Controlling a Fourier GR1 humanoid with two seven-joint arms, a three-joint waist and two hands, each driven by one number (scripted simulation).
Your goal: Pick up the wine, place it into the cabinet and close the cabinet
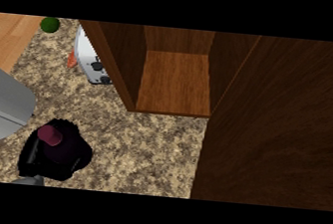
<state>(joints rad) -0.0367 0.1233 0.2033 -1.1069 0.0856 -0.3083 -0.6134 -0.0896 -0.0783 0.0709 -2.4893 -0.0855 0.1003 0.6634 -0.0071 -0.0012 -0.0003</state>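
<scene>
The counter (144, 147) was of speckled brown and beige stone, and at the upper left corner a strip of light wooden surface (10, 35) showed beside it. On the far part of the counter stood an open cabinet (176, 80) of dark wood, with a lighter brown shelf inside, and its large dark door (279, 124) stood open and covered almost all the right side of the view. Just left of the cabinet was a white toaster (93, 60) with dark knobs, partly hidden by the cabinet wall, and something orange showed at its left side. A small green round thing (50, 24) lay near the top edge. A grey body (0, 102) came in from the left edge. The wine (51, 135), a dark bottle with a purple-red top, was at the lower left, well apart from the cabinet. The left hand (43, 160) was black, and its fingers were curled around the bottle.
</scene>
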